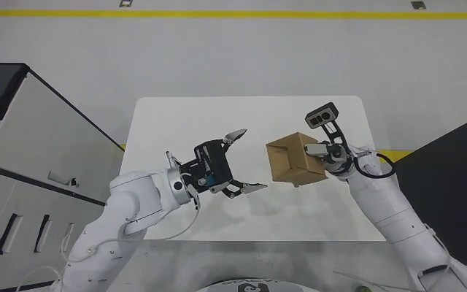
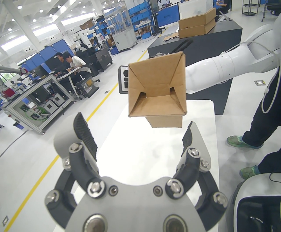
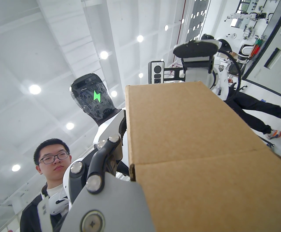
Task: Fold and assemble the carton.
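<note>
the right tool (image 1: 319,150) is clamped on the carton (image 1: 294,157), held ahead of the left tool (image 2: 136,131), whose jaws stand apart. we risk twisting it loose if that tool pushes off-centre.

You have a white desk (image 1: 168,124) standing on a pale grey floor (image 1: 233,51) crossed by a yellow line (image 1: 233,14). Beyond it stand a black counter (image 2: 228,28) and blue storage racks (image 2: 140,8), under round ceiling lights (image 3: 35,89).

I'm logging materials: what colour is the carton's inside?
The carton is plain brown cardboard, unprinted inside; the left wrist view shows it best.
</note>
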You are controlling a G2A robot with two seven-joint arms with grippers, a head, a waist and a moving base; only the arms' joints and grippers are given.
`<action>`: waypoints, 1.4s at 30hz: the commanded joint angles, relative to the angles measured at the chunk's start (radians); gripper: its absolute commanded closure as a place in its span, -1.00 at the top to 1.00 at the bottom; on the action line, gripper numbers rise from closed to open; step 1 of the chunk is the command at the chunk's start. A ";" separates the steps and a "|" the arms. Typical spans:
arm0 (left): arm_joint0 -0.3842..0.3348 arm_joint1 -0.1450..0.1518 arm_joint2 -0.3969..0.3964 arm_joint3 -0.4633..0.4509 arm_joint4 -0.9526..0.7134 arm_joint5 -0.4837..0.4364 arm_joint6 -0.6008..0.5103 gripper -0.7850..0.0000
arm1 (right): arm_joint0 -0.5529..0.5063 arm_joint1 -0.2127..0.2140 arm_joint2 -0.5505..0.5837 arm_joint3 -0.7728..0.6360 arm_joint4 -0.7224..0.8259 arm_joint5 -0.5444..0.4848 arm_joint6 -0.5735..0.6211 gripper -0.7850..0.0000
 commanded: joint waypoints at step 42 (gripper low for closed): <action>-0.125 -0.006 0.105 0.023 -0.155 -0.008 -0.232 1.00 | -0.002 -0.004 0.070 -0.097 -0.313 0.030 -0.005 -1.00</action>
